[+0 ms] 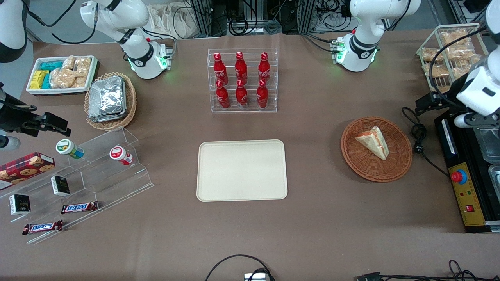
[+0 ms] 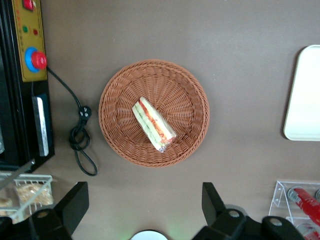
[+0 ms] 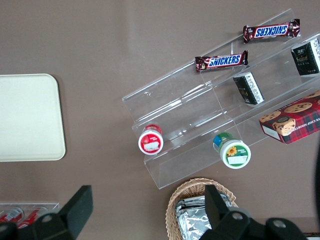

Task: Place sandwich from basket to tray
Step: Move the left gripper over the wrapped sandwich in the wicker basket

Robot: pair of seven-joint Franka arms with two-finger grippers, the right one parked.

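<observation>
The sandwich (image 1: 374, 142) (image 2: 153, 125), a white-bread wedge with red, orange and green layers, lies on its side in the round reddish-brown basket (image 1: 353, 158) (image 2: 116, 90). The cream tray (image 1: 242, 170) (image 2: 305, 95) lies flat at the table's middle with nothing on it. My gripper (image 1: 427, 102) (image 2: 145, 205) hangs high over the table beside the basket, toward the working arm's end and a little farther from the front camera. It is open wide, its black fingers (image 2: 75, 200) holding nothing and apart from the basket.
A black control box (image 1: 465, 195) (image 2: 32, 60) with a red button and a coiled black cable (image 1: 418, 136) (image 2: 80, 140) lie beside the basket. A clear rack of red bottles (image 1: 242, 82) stands farther from the front camera than the tray. A white wire rack (image 1: 449, 54) holds snack packets.
</observation>
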